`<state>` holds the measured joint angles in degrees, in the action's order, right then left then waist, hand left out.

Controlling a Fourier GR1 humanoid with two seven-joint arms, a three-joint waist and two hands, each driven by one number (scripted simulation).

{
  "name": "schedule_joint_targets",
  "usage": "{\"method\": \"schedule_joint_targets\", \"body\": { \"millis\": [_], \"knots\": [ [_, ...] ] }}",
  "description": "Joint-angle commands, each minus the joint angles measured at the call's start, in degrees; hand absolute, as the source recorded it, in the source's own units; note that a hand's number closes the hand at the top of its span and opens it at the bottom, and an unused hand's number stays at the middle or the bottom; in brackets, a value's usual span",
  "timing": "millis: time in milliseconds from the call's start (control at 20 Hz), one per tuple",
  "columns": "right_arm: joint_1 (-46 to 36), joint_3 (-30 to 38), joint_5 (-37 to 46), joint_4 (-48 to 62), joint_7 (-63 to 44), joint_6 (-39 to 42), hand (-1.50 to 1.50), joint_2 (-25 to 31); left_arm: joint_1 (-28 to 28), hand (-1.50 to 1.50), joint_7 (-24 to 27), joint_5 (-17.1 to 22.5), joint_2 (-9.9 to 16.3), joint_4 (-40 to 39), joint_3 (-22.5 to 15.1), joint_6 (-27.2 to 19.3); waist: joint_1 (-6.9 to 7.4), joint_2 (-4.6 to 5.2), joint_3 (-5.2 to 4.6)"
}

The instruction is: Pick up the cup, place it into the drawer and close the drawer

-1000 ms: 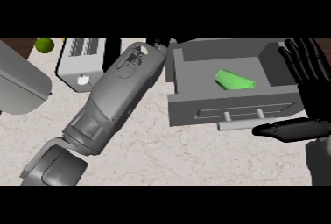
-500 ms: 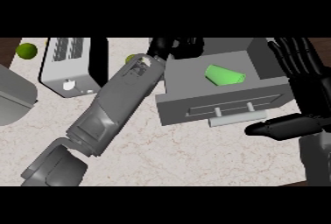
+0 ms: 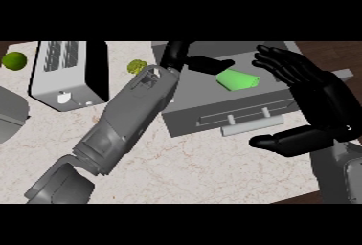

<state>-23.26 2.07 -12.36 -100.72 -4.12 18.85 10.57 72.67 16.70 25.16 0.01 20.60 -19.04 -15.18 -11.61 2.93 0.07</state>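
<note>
The green cup (image 3: 237, 79) lies on its side inside the open grey drawer (image 3: 212, 111), whose front carries a pale bar handle (image 3: 246, 125). My left forearm runs diagonally up from the lower left, and my left hand (image 3: 185, 56) hovers over the drawer's back left corner with relaxed fingers just left of the cup, holding nothing. My right hand (image 3: 318, 98) stands open at the drawer's right side. Its fingers reach up past the drawer's right wall and its thumb (image 3: 286, 142) points left below the drawer's front right corner.
A white toaster (image 3: 67, 72) stands at the back left. A green fruit (image 3: 14, 60) lies at the far left and a smaller yellow-green one (image 3: 136, 66) sits beside my left wrist. A grey rounded object (image 3: 10, 112) shows at the left edge. The counter's edge (image 3: 297, 195) runs along the lower right.
The drawer and toaster have shifted left in the view. My right hand has come in leftward, nearer the drawer's right side. The cup stays in the drawer.
</note>
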Motion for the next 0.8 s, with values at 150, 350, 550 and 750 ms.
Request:
{"method": "schedule_joint_targets", "body": {
  "millis": [150,350,550,750],
  "knots": [
    [-0.33,-6.98,-7.77,-0.52,-3.68,12.22,1.5,2.14,-0.74,-1.5,7.5,7.68,-0.01,3.92,1.89,0.05,0.14,-0.53,-0.08],
    [1.1,-11.93,-3.29,-1.25,-7.81,17.62,1.5,7.89,0.63,-1.5,9.55,10.56,-0.01,3.19,3.78,-1.44,2.22,-1.12,-0.14],
    [5.11,-13.61,5.16,-2.48,-8.96,17.5,-1.5,11.55,-0.73,-1.5,12.01,11.02,-0.01,2.09,3.18,-3.03,5.95,-2.0,-0.06],
    [5.11,-15.79,18.7,-3.56,-5.63,13.52,-1.5,12.61,2.17,-1.5,10.93,12.9,-0.01,1.42,4.34,-5.01,7.23,-2.17,0.0]
  ]
}}
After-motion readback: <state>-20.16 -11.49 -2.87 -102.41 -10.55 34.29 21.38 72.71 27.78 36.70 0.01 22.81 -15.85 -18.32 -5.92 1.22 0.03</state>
